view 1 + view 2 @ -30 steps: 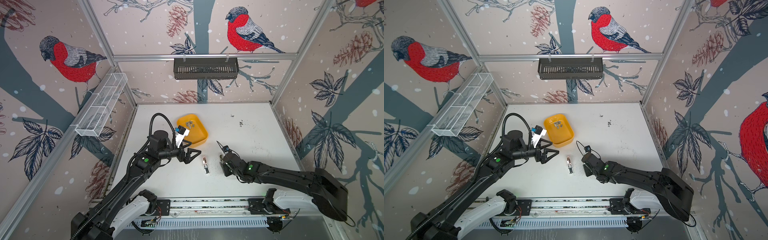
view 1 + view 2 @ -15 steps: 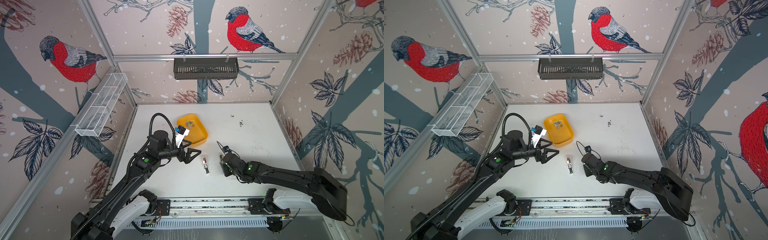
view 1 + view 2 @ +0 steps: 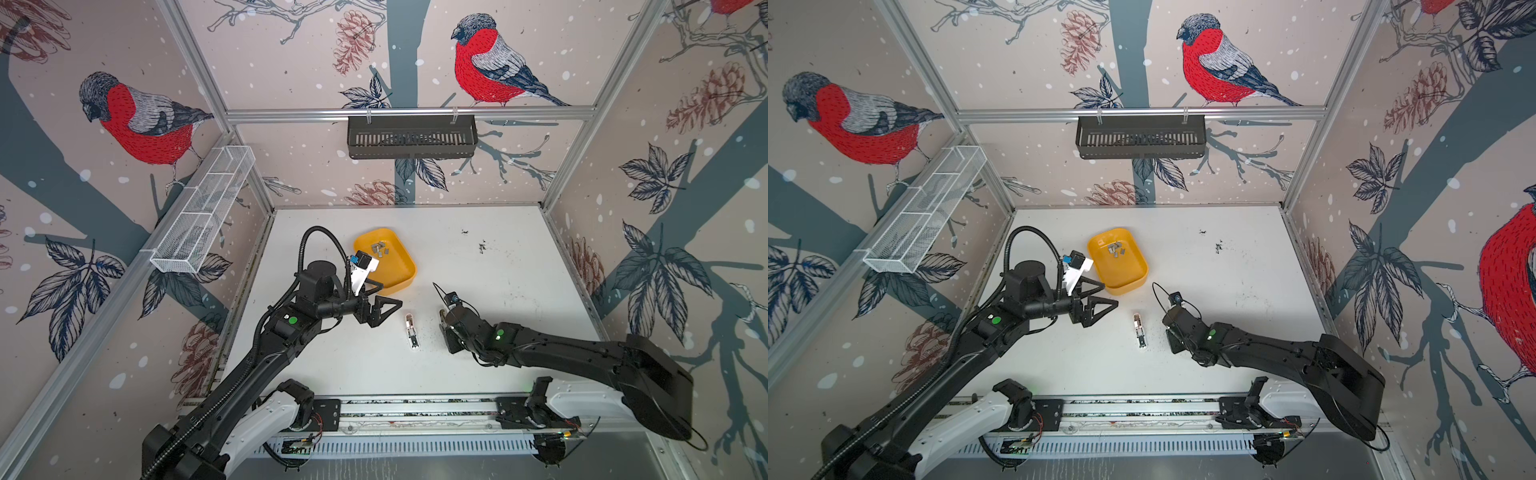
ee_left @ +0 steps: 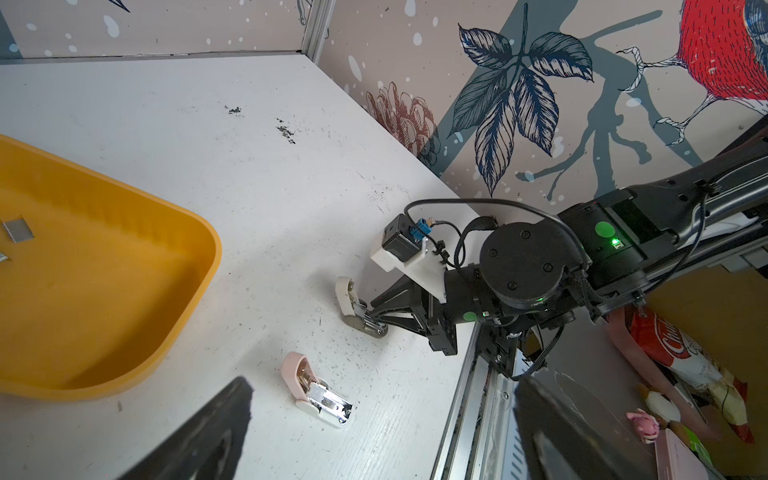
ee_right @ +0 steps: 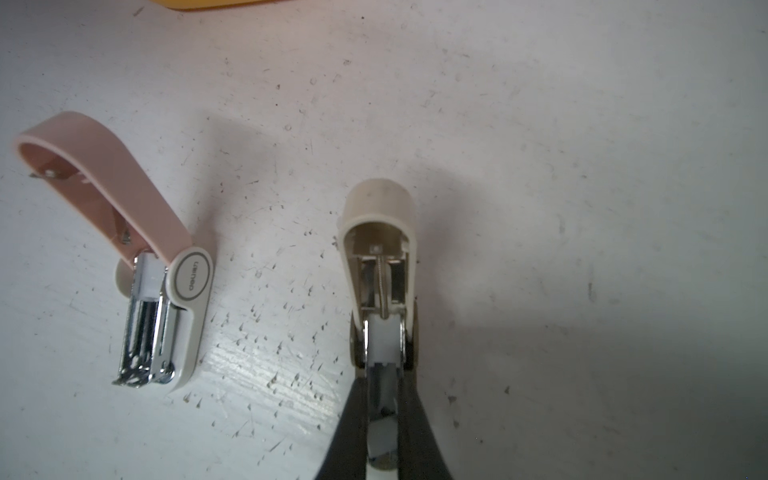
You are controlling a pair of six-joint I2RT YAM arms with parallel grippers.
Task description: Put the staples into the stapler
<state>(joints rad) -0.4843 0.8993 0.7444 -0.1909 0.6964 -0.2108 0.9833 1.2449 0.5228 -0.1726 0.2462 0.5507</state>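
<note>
Two mini staplers are in view. A pink stapler [image 3: 411,330] [image 3: 1140,330] [image 4: 316,392] [image 5: 124,208] lies on the white table with its lid swung open. A cream stapler [image 4: 347,297] [image 5: 380,216], lid also open, stands on the table to its right, and my right gripper [image 3: 446,328] [image 3: 1173,332] [image 4: 370,318] [image 5: 384,374] is shut on its metal base. The staples [image 3: 380,248] [image 3: 1115,248] [image 4: 16,230] lie in the yellow tray [image 3: 399,282] [image 3: 1129,286] [image 4: 104,291]. My left gripper [image 3: 388,293] [image 3: 1109,295] [image 4: 384,386] hovers open and empty beside the tray's near corner, left of the pink stapler.
A black slotted basket [image 3: 411,137] hangs on the back wall and a white wire rack [image 3: 203,216] on the left wall. The arms' rail [image 3: 415,405] runs along the table's front edge. Small dark specks litter the table around the staplers.
</note>
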